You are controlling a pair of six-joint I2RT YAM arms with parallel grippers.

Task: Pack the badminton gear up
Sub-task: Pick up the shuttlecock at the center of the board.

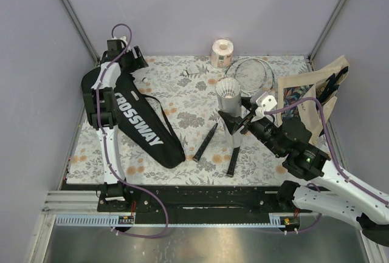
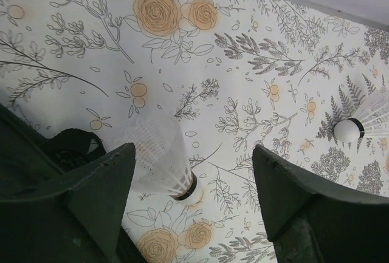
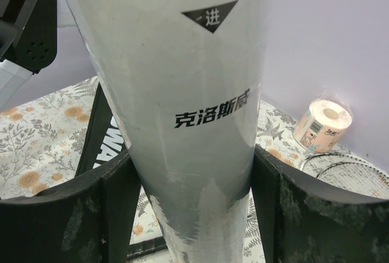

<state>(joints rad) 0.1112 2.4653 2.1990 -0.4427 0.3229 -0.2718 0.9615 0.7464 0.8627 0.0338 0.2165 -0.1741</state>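
My right gripper (image 1: 233, 121) is shut on the white cylindrical tube (image 1: 229, 95) and holds it upright over the middle of the table; in the right wrist view the tube (image 3: 182, 93) fills the gap between the fingers (image 3: 115, 208). Two thin rackets lie under it, heads (image 1: 250, 71) at the back, black handles (image 1: 206, 142) towards me. The black CROSSWAY bag (image 1: 138, 119) lies at the left. My left gripper (image 1: 129, 58) hovers open at the bag's far end, over a white shuttlecock (image 2: 163, 164) lying between its fingers (image 2: 109, 178). A second shuttlecock (image 2: 360, 124) lies to the right.
A beige printed tote bag (image 1: 310, 96) stands at the right edge. A pinkish paper roll (image 1: 222, 52) stands at the back wall and also shows in the right wrist view (image 3: 322, 124). Purple walls close in the floral tabletop (image 1: 182, 87).
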